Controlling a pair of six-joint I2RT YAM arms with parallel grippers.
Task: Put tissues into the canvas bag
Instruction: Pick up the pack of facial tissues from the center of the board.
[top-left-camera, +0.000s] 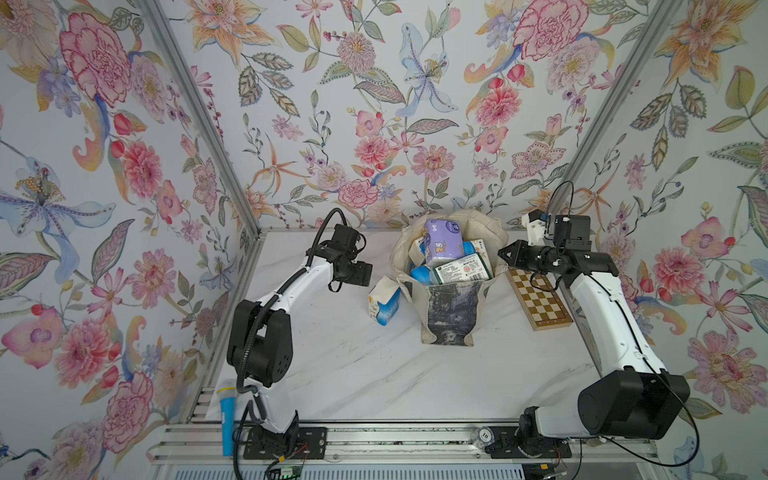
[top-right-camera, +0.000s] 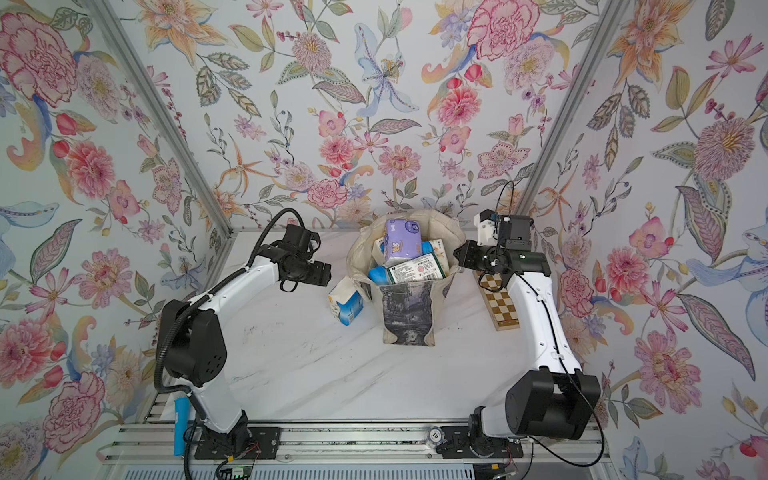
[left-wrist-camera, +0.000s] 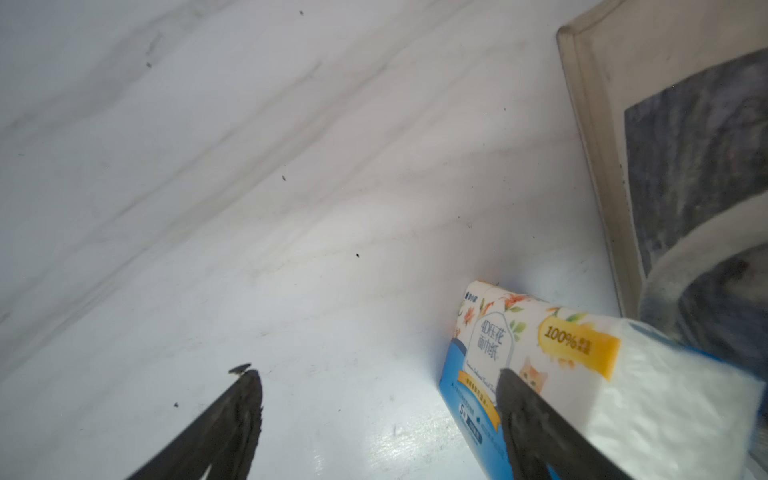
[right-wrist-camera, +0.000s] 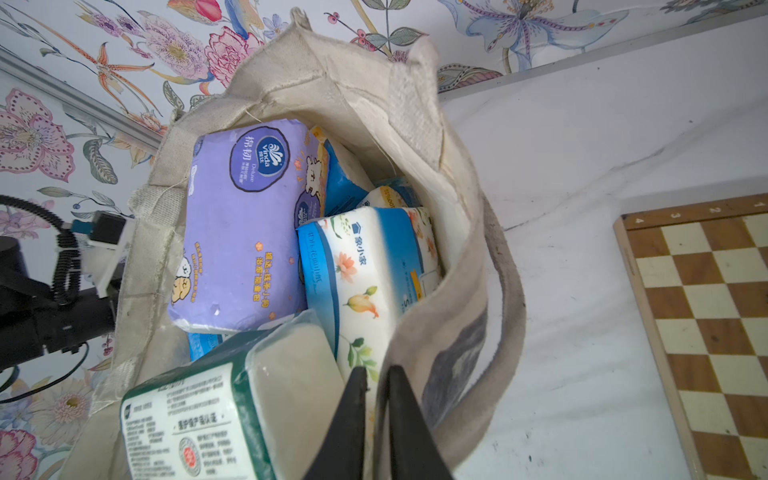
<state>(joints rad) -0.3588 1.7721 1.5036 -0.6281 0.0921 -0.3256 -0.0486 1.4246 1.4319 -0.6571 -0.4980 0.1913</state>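
Left edge: a blue toy microphone with a white head lies at the near left corner of the white marbled counter, beside the left arm's base.
Left arm: the left gripper hangs above the counter – jaws wide apart, nothing between them. In the left wrist view one finger crosses in front of the loose pack; whether they touch cannot be told.
Loose pack: a blue-and-white floral tissue pack in soft plastic wrap stands tilted on the counter, outside the bag and leaning against its left side.
Bag: the cream canvas bag with a dark grey-purple printed picture on its front stands upright at mid-counter, mouth open and stuffed to the brim.
In the bag: a lilac tissue pack sits on top toward the back wall, and a green-white tissue pack with printed labels lies across the front rim. Blue-and-white packs are wedged around and under them.
Right arm: the right gripper is at the bag's right rim – jaws nearly together, pinching the canvas edge.
Right edge: a brown-and-cream wooden chessboard lies flat just beside the bag, partly under the right arm.
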